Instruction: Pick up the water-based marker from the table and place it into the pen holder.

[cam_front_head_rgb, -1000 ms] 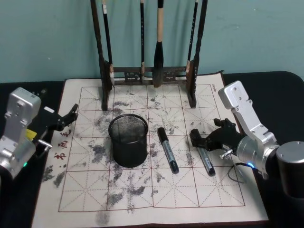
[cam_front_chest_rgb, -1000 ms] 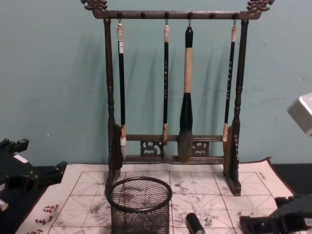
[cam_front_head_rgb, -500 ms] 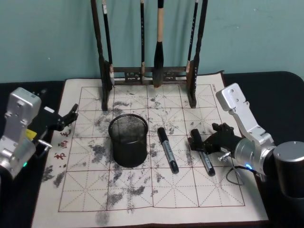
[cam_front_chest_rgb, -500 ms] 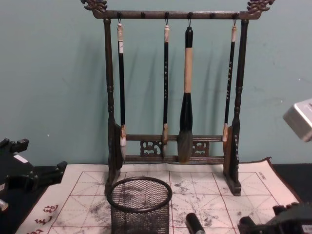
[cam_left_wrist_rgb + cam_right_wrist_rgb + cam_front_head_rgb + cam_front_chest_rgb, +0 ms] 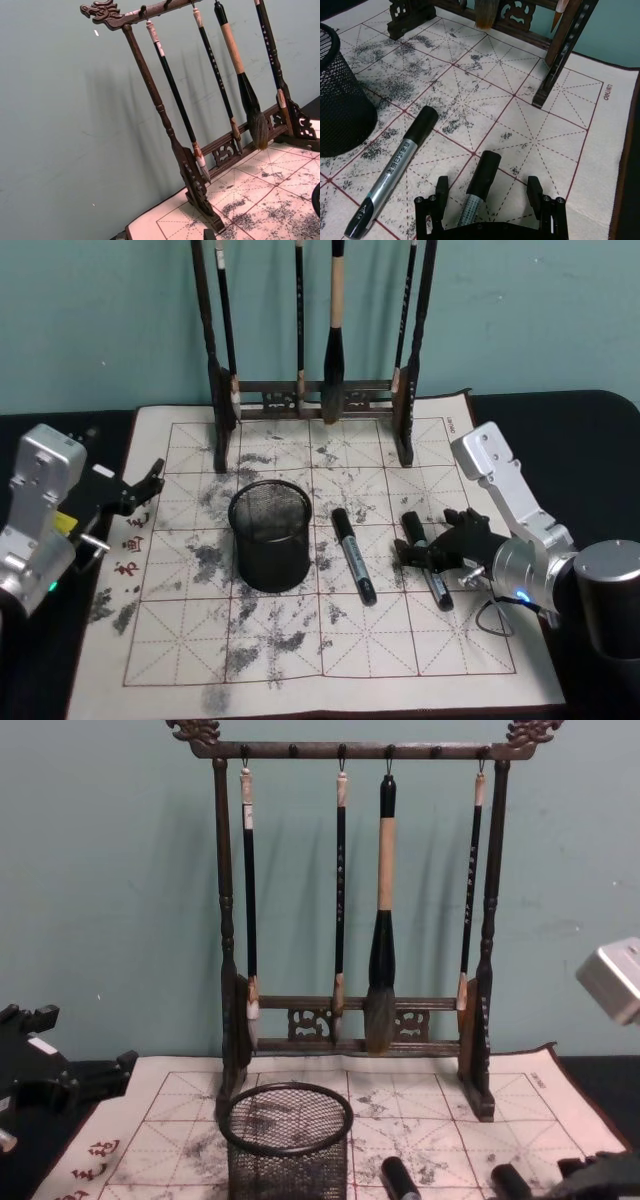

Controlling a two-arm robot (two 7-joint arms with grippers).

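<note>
In the head view, the small round black wire-mesh pen holder (image 5: 268, 552) stands empty on the ink-stained, red-gridded white practice mat (image 5: 300, 660). Two black-capped, grey-barrelled markers lie flat to its right. The middle marker (image 5: 352, 555) lies just beside the cup. The right-hand marker (image 5: 411, 527) lies farther out, under the right gripper (image 5: 432, 546). That claw is low over the mat. The left gripper (image 5: 143, 486) hangs parked at the mat's left edge with its claw released and nothing in it.

The left wrist view looks across a mat corner to the tall dark wooden brush rack (image 5: 165, 125) with its hanging brushes. None of the work is here.

The right wrist view tells us the most. The right claw is spread, with one of its fingers (image 5: 440, 194) on each side of the right-hand marker's barrel. Neither finger touches it. The middle marker lies apart, toward the holder.

In the chest view, the holder shows bare mesh and an open mouth. Both marker caps rest on the mat at the bottom edge.

We judge that the approach is done and little else. The grip, the lift, the carry to the cup and the drop all remain.
</note>
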